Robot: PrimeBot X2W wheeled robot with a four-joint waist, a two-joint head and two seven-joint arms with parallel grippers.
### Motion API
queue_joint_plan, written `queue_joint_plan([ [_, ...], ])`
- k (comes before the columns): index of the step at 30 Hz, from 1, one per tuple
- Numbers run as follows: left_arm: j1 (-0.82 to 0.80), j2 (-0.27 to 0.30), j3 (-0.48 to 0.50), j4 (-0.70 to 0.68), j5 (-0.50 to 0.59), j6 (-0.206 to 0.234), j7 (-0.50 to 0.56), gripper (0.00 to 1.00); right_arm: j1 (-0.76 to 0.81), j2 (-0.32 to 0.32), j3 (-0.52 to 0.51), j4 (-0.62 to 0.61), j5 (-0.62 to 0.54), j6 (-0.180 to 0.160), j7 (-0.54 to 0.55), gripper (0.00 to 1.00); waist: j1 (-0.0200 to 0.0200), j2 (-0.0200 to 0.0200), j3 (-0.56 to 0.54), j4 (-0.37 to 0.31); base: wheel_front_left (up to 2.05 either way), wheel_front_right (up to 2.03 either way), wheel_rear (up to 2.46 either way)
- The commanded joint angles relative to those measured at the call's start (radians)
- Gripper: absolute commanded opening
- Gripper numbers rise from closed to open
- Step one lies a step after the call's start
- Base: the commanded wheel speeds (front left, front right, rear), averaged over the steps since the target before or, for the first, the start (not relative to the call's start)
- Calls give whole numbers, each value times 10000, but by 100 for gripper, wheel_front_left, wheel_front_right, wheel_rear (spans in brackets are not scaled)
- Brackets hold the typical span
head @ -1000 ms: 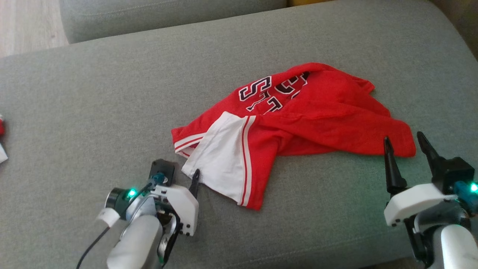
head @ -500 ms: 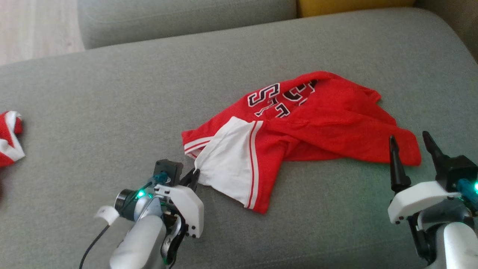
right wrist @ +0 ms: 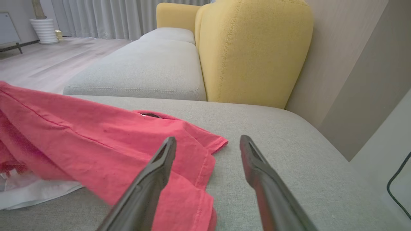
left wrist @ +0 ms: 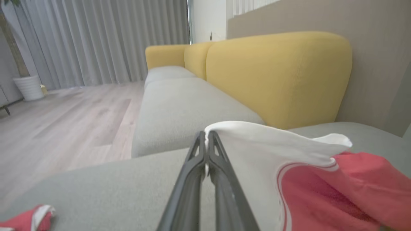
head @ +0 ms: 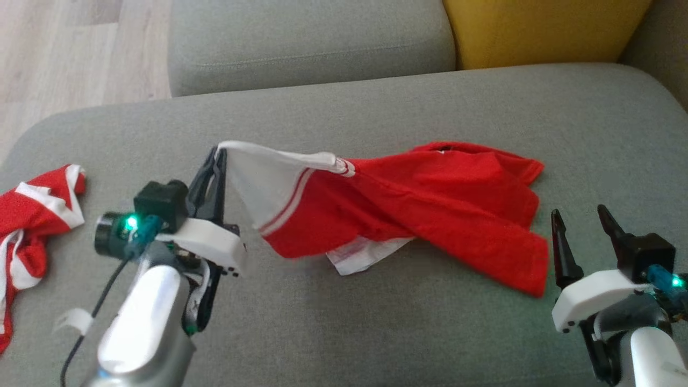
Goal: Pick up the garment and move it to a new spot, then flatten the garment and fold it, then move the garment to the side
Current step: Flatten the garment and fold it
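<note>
Red garment [head: 430, 199] — its white sleeve [head: 263, 183], flat on the grey seat [head: 376, 322] a second ago, now hangs pinched in the left gripper [head: 217, 155], fingers closed, red body trailing below — pick-up begun; right gripper [head: 579, 212] spread wide, empty, beside the hem.

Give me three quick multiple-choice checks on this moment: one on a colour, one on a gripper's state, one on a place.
1. The left gripper pinches the garment on a part of which colour? A white; B red; C black.
2. How do the right gripper's fingers stand? A shut on the garment; B shut on nothing; C open, holding nothing.
3. Where does the second red-and-white cloth lie? A under the garment; B at the grey seat's left end; C between the right gripper's fingers.
Answers: A, white fabric sits between the shut fingers; C, a clear gap parts them; B, it lies at the head view's left edge.
</note>
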Motion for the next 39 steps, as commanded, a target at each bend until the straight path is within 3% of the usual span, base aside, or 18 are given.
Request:
queue_joint_plan([
  [1, -526, 378, 369, -575, 110, -9, -155, 0, -238, -57, 251, -281, 105, 65, -133, 100, 0, 0, -55, 59, 0, 0, 0],
  [8, 666, 1033, -265, -1596, 532, -244, 110, 0, 78, -57, 155, 114, 319, 65, -56, 100, 0, 0, -118, 143, 0, 0, 0],
  [14, 1748, 1573, -867, -1274, 1082, -124, 637, 0, 180, -57, 224, 449, 387, 65, 147, 100, 0, 0, -54, 184, 0, 0, 0],
  [22, 2139, 1453, -1039, -706, 943, -24, 707, 0, -67, -57, -8, 712, 583, 65, 388, 100, 0, 0, 97, 320, 0, 0, 0],
  [23, 2107, 1402, -967, -672, 904, 78, 652, 100, -132, -57, -63, 750, 688, 65, 443, 100, 0, 0, 146, 346, 0, 0, 0],
  [28, 1831, 1136, -611, -678, 639, 426, 292, 100, -573, -57, -366, 1109, 1404, 65, 776, 100, 0, 0, 443, 462, 0, 0, 0],
  [33, 1574, 867, -501, -744, 423, 496, -31, 100, -1326, -57, -476, 2283, 3515, 65, 1459, 100, 0, 0, 878, 585, 0, 0, 0],
  [39, 1446, 711, -568, -782, 365, 496, -196, 100, -1907, -56, -273, 3146, 3981, 65, 1777, 100, 0, 0, 1224, 680, 0, 0, 0],
])
